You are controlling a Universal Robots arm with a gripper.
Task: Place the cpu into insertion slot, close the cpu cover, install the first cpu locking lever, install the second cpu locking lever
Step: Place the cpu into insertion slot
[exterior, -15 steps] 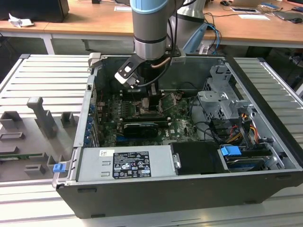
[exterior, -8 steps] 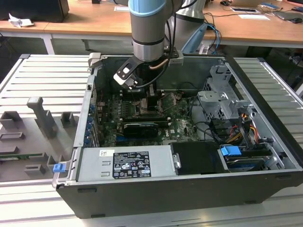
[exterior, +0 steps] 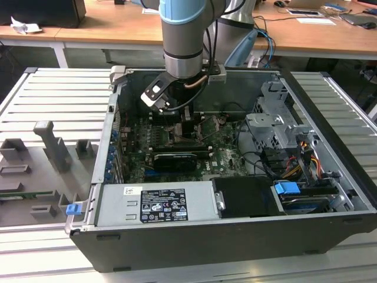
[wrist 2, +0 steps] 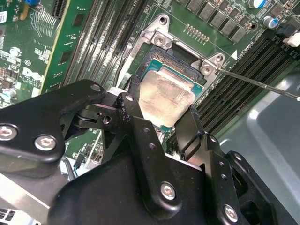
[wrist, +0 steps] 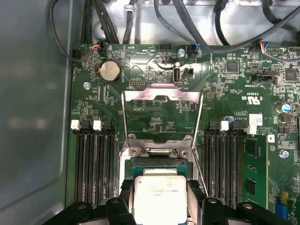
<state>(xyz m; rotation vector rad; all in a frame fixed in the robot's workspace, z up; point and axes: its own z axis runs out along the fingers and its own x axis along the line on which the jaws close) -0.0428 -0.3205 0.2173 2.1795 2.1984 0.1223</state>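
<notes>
Ribbed metal worktop [exterior: 53, 88] carries an open computer case [exterior: 194, 247], with wooden desks behind it. The arm reaches down into the case, over the motherboard [wrist: 225, 93].

In the second wrist view the gripper [wrist 2: 163, 107] has its jaws pinching the cpu [wrist 2: 166, 99] by two opposite edges. The chip's pale metal face is up, and it sits directly over the insertion slot [wrist 2: 171, 60]. I cannot tell whether it hovers just above the slot or already rests in it.

Beyond the slot in the first wrist view, the cpu cover [wrist: 161, 90] stands swung up on its hinge, clear of the chip. A thin wire lever [wrist 2: 255, 83] runs out from one corner of the slot, and memory slots [wrist: 93, 164] flank it on both sides.

To seat the chip well, it probably needs to stay level and square with the slot's rim. It should go straight down with no sideways slide, since the contacts underneath would bend easily. The jaws should hold until the chip lies flat all round.
</notes>
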